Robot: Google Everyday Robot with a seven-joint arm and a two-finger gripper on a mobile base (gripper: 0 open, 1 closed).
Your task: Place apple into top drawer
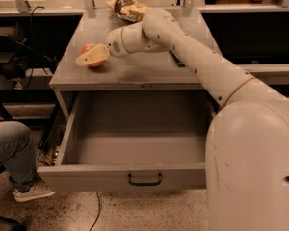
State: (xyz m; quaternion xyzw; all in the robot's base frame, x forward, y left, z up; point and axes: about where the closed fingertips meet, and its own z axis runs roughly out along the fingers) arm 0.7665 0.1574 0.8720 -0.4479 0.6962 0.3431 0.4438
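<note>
The orange-red apple [90, 51] sits on the grey cabinet top [135, 71], at its left side. My gripper [89, 57] reaches left over the top and covers the apple's front; one pale yellowish finger [92, 57] lies across it. The top drawer [135, 150] stands pulled wide open below, empty inside, with a small dark bar handle [144, 179] on its front panel.
A yellow-brown snack bag [127, 7] lies at the back of the cabinet top. A dark flat object [177, 59] is partly hidden behind my arm. A seated person's leg and shoe [19, 162] are at the left, near the drawer's corner.
</note>
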